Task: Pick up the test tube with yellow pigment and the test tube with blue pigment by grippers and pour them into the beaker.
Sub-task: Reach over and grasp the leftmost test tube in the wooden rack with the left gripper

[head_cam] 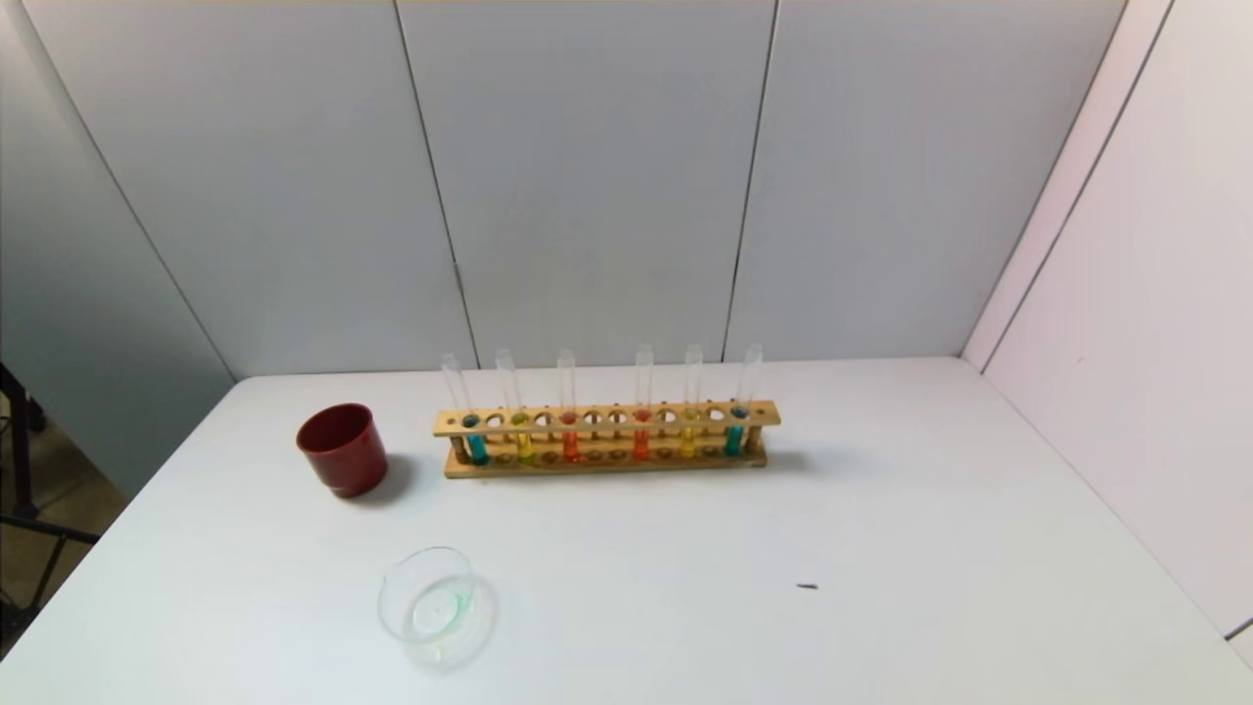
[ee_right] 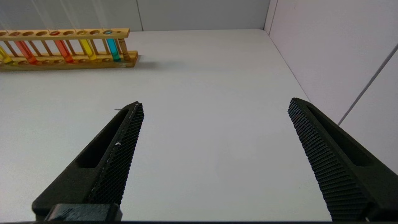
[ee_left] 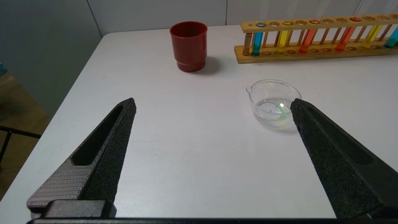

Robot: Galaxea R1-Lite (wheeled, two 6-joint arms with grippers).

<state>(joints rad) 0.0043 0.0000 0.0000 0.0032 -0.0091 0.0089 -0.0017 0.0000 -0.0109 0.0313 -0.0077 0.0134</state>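
White table [head_cam: 881, 509], nothing lifted yet: your left gripper [ee_left: 213, 104] and right gripper [ee_right: 214, 107] hang released; reach far for the test tube with yellow pigment [head_cam: 525, 446] first.

A lab bench: wooden test-tube rack [head_cam: 607, 441], glass beaker [head_cam: 428, 597], white table [head_cam: 881, 548], plain grey panel walls [head_cam: 587, 176]

Wooden rack [head_cam: 607, 460], clear glass beaker [head_cam: 428, 597], matt table [head_cam: 881, 548].
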